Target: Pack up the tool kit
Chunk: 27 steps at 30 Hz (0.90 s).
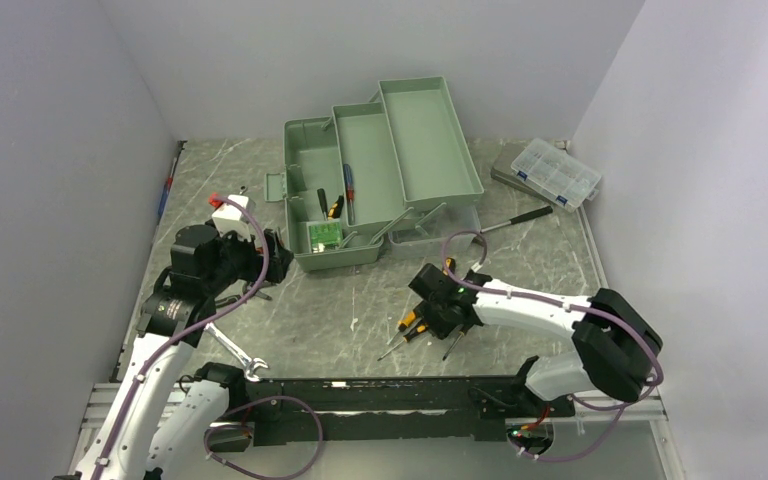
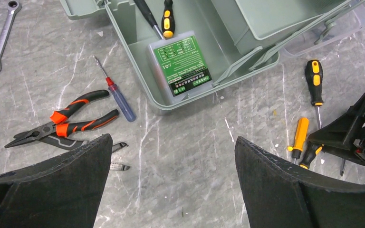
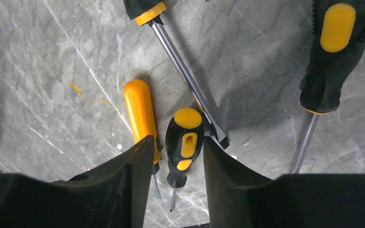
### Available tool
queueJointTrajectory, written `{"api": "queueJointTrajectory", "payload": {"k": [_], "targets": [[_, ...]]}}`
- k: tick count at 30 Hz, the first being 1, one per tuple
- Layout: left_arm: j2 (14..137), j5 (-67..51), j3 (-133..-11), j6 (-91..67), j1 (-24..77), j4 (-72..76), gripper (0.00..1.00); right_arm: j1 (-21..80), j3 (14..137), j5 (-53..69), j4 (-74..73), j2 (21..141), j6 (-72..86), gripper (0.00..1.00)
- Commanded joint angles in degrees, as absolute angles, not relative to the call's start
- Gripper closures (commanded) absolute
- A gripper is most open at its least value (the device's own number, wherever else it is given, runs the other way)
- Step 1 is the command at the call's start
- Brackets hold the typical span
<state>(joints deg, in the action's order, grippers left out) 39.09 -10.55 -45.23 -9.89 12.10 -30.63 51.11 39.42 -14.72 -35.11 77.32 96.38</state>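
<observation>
The sage-green toolbox stands open at the table's back, trays folded out. In its base lie a green bit case and screwdrivers. My right gripper is down on the table in front of it. It is closing on a short black-and-yellow screwdriver, and an orange-handled screwdriver is wedged against its left finger. Another screwdriver's shaft and a large black-and-yellow screwdriver lie close by. My left gripper hovers open and empty above bare table. Left of it are orange-and-black pliers and a blue screwdriver.
A ratchet wrench lies at the far left. A combination wrench lies near the left arm's base. A long black-handled screwdriver rests right of the toolbox. A clear organizer box sits at the back right by the wall.
</observation>
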Motion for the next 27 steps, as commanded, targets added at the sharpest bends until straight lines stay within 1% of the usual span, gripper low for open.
{"api": "queueJointTrajectory", "payload": {"k": [1, 3, 4, 7, 10, 13, 15, 19, 24, 27], "targets": [[38.2, -12.5, -45.4, -9.1, 12.2, -28.1, 0.01, 51.4, 41.3, -15.4, -33.8, 79.5, 99.0, 0.58], [38.2, -12.9, -45.3, -9.1, 12.2, -28.0, 0.01, 51.4, 41.6, -15.3, -33.8, 80.4, 99.3, 0.58], [38.2, -12.9, -45.3, -9.2, 12.2, -28.0, 0.01, 51.5, 41.6, -15.4, -34.1, 80.9, 99.6, 0.61], [38.1, -13.0, -45.3, -9.1, 12.2, -28.0, 0.01, 51.4, 41.2, -15.8, -34.0, 81.6, 100.2, 0.64], [38.0, -12.9, -45.4, -9.0, 12.2, -28.0, 0.01, 51.4, 40.3, -15.5, -33.3, 81.9, 100.6, 0.71], [37.9, -13.0, -45.3, -8.9, 12.2, -28.0, 0.01, 51.4, 40.7, -15.5, -33.8, 81.7, 100.2, 0.89], [37.9, -12.9, -45.3, -8.9, 12.2, -28.0, 0.01, 51.6, 41.8, -16.4, -35.1, 81.1, 99.6, 0.99], [37.6, -12.8, -45.3, -9.0, 12.2, -28.0, 0.01, 52.3, 47.1, -20.5, -39.4, 80.1, 94.4, 1.0], [37.1, -13.2, -45.0, -8.8, 12.2, -27.8, 0.01, 53.6, 58.9, -25.4, -49.4, 82.6, 89.2, 1.0], [37.1, -13.0, -45.1, -8.7, 12.2, -27.9, 0.01, 55.5, 62.2, -28.4, -50.1, 82.0, 87.1, 1.0]]}}
